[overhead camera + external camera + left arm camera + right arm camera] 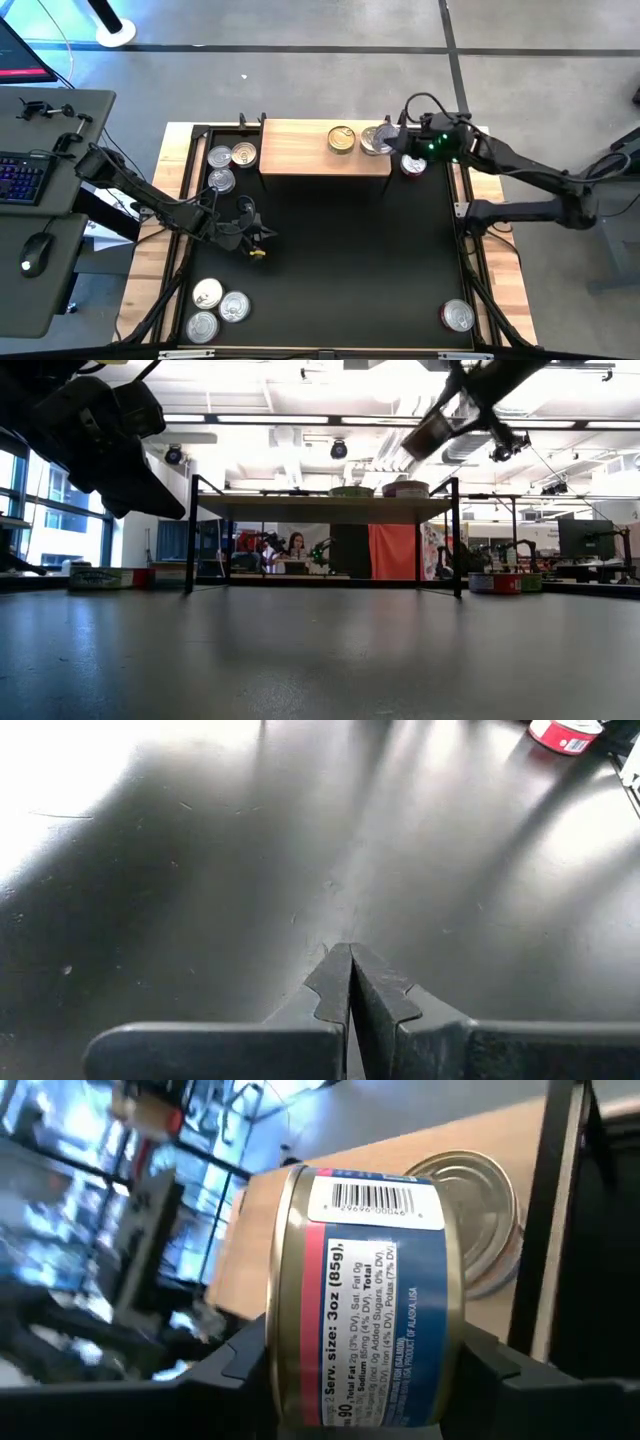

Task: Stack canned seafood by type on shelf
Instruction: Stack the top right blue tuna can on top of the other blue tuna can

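Here, blue-label can (365,1295) clamped in right gripper (360,1370), over shelf (400,1150)

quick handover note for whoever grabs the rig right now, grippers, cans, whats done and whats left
Right gripper: shut on a blue-label can, held above the shelf's right end.
Left gripper: shut, empty, over the mat.
Done: gold-lid can and silver-lid can on the shelf.
Left: three cans left of the shelf, three at front left, one front right, a red-label can by the shelf's right end.
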